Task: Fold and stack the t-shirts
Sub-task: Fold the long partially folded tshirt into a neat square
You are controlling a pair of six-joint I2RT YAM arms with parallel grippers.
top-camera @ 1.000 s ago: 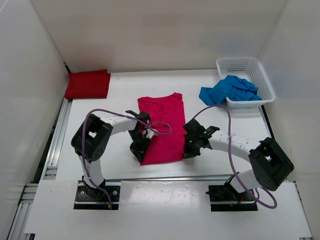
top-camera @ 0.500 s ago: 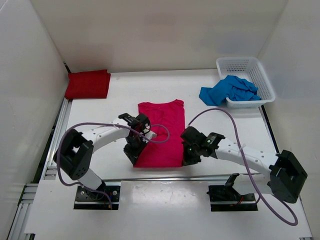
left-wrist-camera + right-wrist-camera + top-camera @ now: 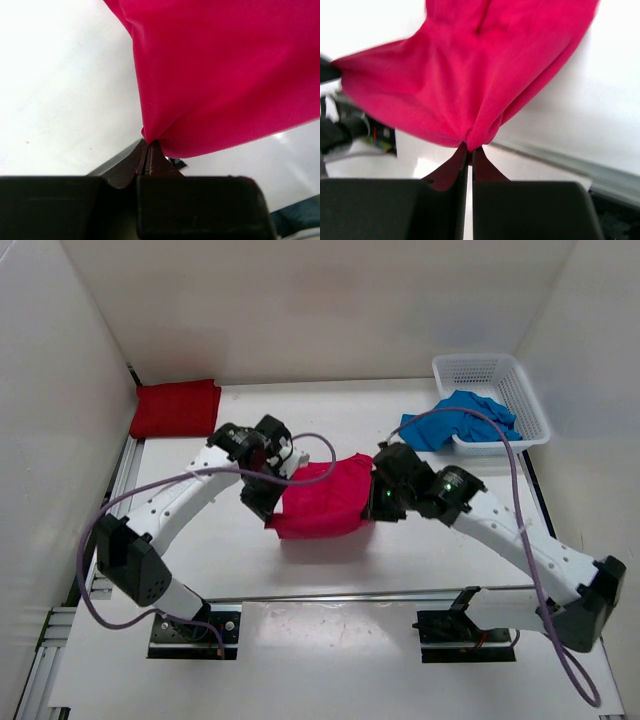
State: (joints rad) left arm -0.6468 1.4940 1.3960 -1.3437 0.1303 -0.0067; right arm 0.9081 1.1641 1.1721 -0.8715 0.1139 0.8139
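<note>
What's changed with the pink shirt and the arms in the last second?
The left gripper and right gripper, still shut on the near corners of the pink shirt, lifted that edge toward the far side, folding it over. The red shirt, blue shirt and basket stayed put.

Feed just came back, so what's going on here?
The left end effector and the right end effector are each shut on an edge of the bright pink-magenta fabric t-shirt, which hangs bunched between them over the middle of the white table. The dark red fabric t-shirt lies folded at the far left corner. The bright blue fabric t-shirt spills crumpled out of the white plastic mesh basket at far right.
</note>
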